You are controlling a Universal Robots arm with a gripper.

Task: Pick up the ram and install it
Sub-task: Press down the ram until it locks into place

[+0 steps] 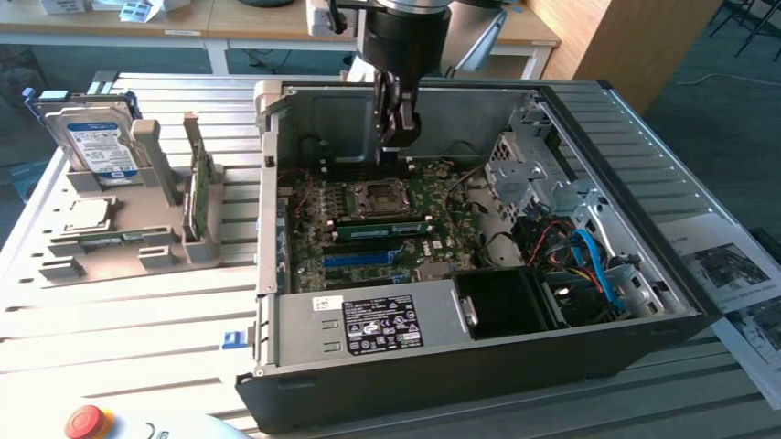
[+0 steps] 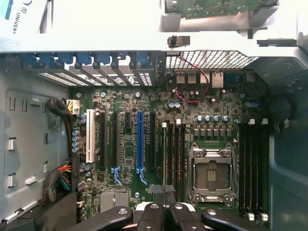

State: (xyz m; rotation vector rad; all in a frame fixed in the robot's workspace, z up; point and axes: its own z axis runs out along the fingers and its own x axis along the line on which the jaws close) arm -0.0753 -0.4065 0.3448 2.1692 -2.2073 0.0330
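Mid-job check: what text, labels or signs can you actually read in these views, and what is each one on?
"UNIVER": cut off at the picture's edge, on the white sheet in the wrist view.
Hard drive blue label: too small to read.
Power supply sticker: print and marks, too small to read.
Paper sheets beside the case: blurred, unreadable.

Green motherboard (image 2: 159,144) with a long blue slot (image 2: 140,142) and a white slot (image 2: 90,136) beside it; black computer case (image 1: 488,370).
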